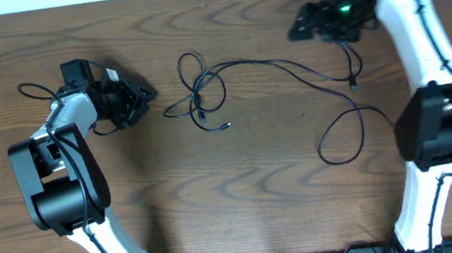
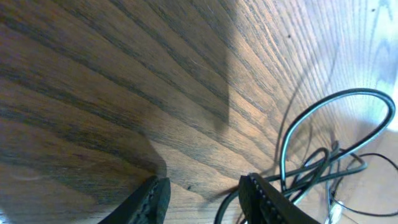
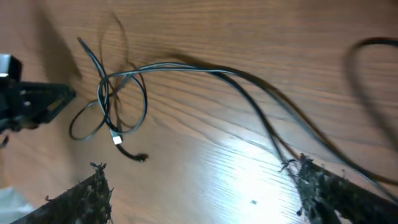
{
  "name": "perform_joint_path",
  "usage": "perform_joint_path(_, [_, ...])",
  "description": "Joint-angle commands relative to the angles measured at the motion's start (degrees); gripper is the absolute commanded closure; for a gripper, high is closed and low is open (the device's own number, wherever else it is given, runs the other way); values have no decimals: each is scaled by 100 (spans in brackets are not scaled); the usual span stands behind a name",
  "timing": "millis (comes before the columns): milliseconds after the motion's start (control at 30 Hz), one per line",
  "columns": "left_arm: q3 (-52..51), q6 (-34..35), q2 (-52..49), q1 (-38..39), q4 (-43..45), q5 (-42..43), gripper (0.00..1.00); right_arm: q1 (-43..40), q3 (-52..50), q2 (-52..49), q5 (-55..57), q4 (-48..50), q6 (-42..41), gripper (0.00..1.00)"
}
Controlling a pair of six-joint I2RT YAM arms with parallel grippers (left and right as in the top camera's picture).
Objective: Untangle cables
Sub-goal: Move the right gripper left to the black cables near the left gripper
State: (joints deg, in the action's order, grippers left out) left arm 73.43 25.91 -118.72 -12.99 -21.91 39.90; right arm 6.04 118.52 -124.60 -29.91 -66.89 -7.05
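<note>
Cables [image 1: 199, 95] sprawl in loose loops across brown, wood-grain table [image 1: 259, 183].

One wooden table [image 1: 243, 193]. Two arms, both mine: left arm [image 1: 66, 194], right arm [image 1: 437, 122]. One gripper apiece, left gripper [image 2: 205, 193] and right gripper [image 3: 199, 180], two fingers [image 2: 264, 199] on each. Cables [image 1: 201, 93]: all black. Two strands leave one knot [image 3: 118, 93] side by side, so two at least; exact number unreadable through the loops. One wide loop [image 1: 344, 138] by my right arm. Plug ends from overhead: three, first two plugs below the knot, third plug [image 1: 353, 87] further right.
</note>
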Motion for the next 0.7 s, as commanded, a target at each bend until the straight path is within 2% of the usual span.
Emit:
perform_joint_path(0, [-120, 13, -247, -17, -96, 68, 53, 455, 66, 68, 479, 232, -584, 11])
perform_joint_path(233, [-120, 315, -247, -4, -114, 605, 53, 1423, 59, -39, 905, 1034, -1764, 12])
perform_joint_path(367, [-120, 337, -247, 61, -122, 769, 53, 1902, 59, -116, 905, 1550, -1777, 5])
perform_joint_path(433, [-120, 343, -247, 125, -138, 769, 54, 2116, 57, -122, 977, 1801, -1797, 18])
perform_joint_path(567, [-120, 555, -247, 280, -267, 769, 55, 2476, 57, -133, 1421, 1965, -2492, 26])
perform_joint_path(600, [-120, 553, -247, 310, -273, 767, 59, 2562, 57, -144, 1622, 2002, -2608, 26])
perform_joint_path(667, [-120, 555, -247, 358, -317, 767, 61, 2708, 57, -192, 2013, 2090, -2638, 35])
